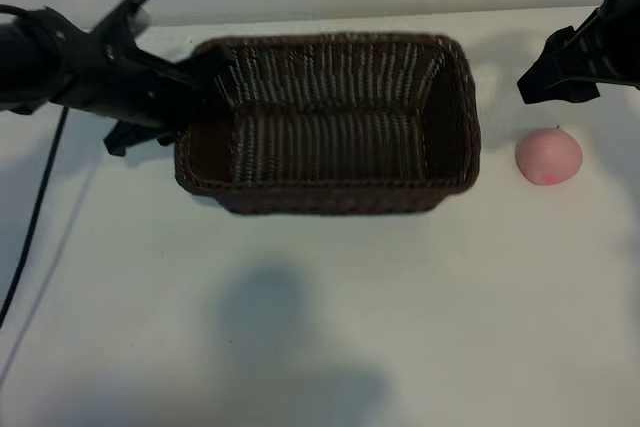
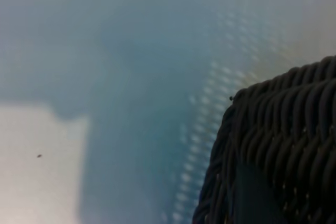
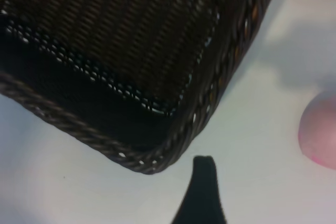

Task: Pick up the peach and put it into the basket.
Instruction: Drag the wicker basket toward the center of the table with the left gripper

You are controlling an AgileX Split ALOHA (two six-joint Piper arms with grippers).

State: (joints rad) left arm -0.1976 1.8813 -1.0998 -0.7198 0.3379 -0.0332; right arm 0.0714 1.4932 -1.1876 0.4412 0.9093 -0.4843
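Lower your wide-open right gripper (image 1: pixel 560 72) squarely over the peach (image 1: pixel 548 156); the left gripper (image 1: pixel 190 87) seemingly clamps the basket (image 1: pixel 455 162) rim.

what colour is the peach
Pale pink with a darker pink spot low on the peach, clearest in the exterior view.

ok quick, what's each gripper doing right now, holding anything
left gripper: fingers closed on the basket rim at its left end.
right gripper: open, holding nothing, above the peach.
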